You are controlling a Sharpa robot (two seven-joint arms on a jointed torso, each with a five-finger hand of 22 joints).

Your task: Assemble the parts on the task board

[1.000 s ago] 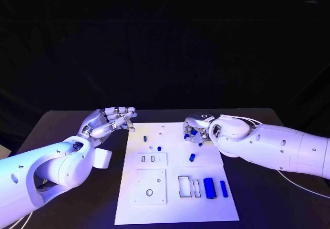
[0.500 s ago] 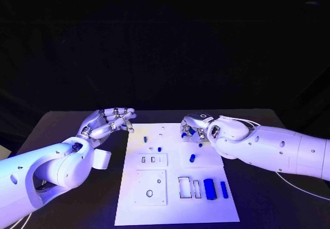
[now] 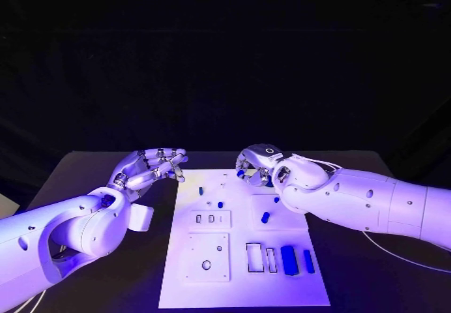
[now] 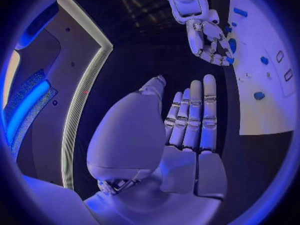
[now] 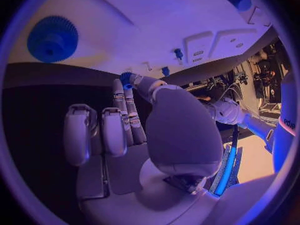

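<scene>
The head camera looks down on the white board (image 3: 242, 254). Each wrist camera sits close behind its own fingers (image 4: 194, 117), sharing the board beyond them.

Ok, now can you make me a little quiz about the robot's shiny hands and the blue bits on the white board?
1. True or false: the silver left hand is holding a blue part.
2. Which hand pinches the small blue piece at its fingertips? A: the left hand. B: the silver right hand.
3. Fill the gap: the round blue toothed gear lies on the flat ___ task board.
Key: 1 false; 2 B; 3 white.
</scene>
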